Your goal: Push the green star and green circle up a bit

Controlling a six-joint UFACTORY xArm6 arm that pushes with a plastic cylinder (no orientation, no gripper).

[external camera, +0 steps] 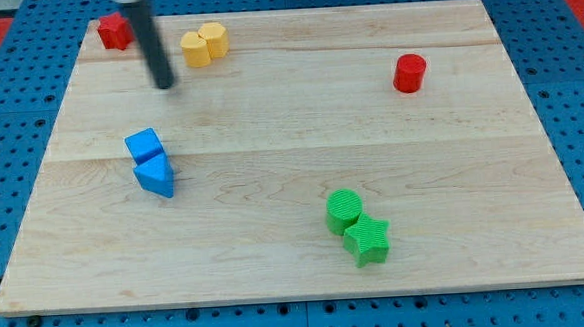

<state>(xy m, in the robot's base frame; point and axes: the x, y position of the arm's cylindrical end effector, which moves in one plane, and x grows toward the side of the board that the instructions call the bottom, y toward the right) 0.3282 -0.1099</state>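
Observation:
The green circle (345, 210) and the green star (367, 239) sit touching each other at the lower right of the wooden board (298, 273), the star just below and to the right of the circle. My tip (166, 84) rests on the board at the upper left, far from both green blocks. It stands between the red block (115, 31) in the top left corner and the yellow blocks (205, 43).
A blue cube (144, 144) and a blue triangle (156, 177) lie touching at the left of the board. A red cylinder (409, 73) stands at the upper right. Blue pegboard (578, 88) surrounds the board.

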